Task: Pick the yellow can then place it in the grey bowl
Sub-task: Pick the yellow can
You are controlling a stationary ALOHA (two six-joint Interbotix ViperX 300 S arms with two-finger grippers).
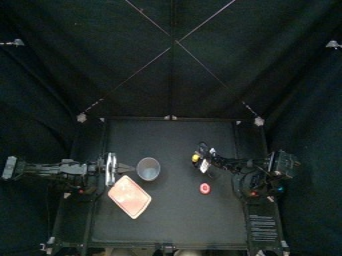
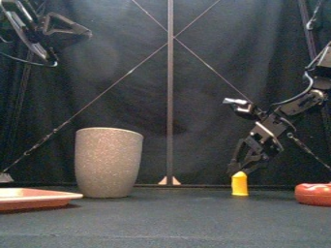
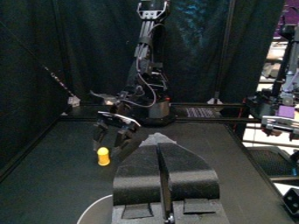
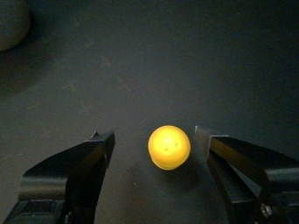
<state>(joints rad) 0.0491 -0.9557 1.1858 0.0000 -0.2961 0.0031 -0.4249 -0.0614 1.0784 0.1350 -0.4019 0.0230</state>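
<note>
The small yellow can [image 1: 195, 158] stands upright on the black table, right of centre. My right gripper [image 2: 249, 161] hangs open just above it, tilted down toward it. In the right wrist view the can [image 4: 169, 146] lies between the two spread jaws of that gripper [image 4: 156, 150], touching neither. The tall grey speckled cup [image 2: 108, 162] stands left of the can, a clear gap between them. My left gripper [image 1: 110, 165] rests shut and raised at the left, holding nothing; its wrist view shows the can [image 3: 103, 157] and the right gripper [image 3: 117, 131] far off.
A flat pink tray [image 1: 131, 196] lies in front of the grey cup near the front left. A round red toy [image 1: 205, 186] sits on the table in front of the can, close to the right arm.
</note>
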